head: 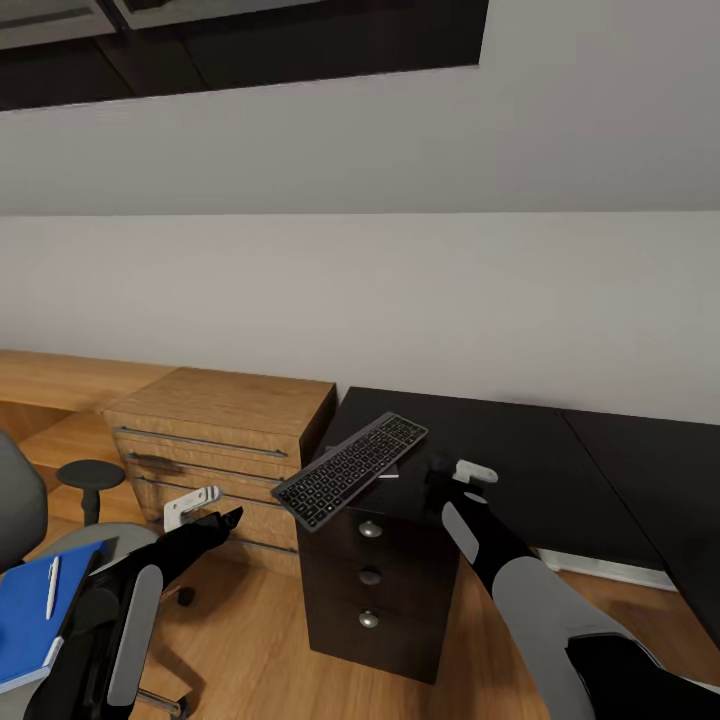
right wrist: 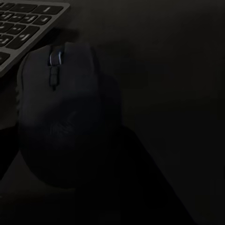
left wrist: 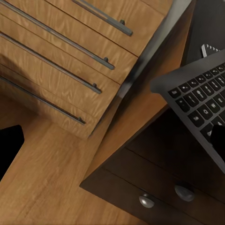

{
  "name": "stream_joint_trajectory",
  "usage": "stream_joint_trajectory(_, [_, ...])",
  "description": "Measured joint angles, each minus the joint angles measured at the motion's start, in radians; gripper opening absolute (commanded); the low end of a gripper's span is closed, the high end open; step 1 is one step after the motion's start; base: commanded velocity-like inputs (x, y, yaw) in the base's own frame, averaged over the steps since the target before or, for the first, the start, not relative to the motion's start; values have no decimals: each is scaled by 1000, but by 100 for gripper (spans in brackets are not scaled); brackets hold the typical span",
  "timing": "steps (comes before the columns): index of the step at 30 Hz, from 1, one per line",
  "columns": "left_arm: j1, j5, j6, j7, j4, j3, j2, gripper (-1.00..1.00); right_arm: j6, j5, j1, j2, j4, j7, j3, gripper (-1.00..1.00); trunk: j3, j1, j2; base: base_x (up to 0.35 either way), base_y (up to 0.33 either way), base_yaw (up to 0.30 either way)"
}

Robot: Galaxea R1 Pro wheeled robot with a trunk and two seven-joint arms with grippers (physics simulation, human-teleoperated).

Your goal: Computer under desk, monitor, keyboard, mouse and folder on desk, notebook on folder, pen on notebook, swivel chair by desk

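The right gripper (head: pixel 440 478) hangs over the black desk (head: pixel 520 470); its wrist camera looks closely onto the mouse (right wrist: pixel 65 117), but whether its fingers grip it I cannot tell. The keyboard (head: pixel 350 470) lies just beside, overhanging the desk's corner above the black drawers (head: pixel 370 590). The left gripper (head: pixel 225 520) hovers before the wood drawer unit (head: pixel 220 430), its spread unclear. The folder (head: pixel 35 610) and pen (head: pixel 52 588) rest on the swivel chair (head: pixel 20 510).
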Motion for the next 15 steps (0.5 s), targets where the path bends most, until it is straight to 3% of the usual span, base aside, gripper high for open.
stream_joint_trajectory(6, [0,0,0,0,0,0,0,100,6,0,0,-3,5,-7,0,-100,0,0,0,222,0,0])
stream_joint_trajectory(15, [0,0,6,1,0,0,0,100,67,0,-1,-26,42,-9,-1,-100,0,0,0,21,0,0])
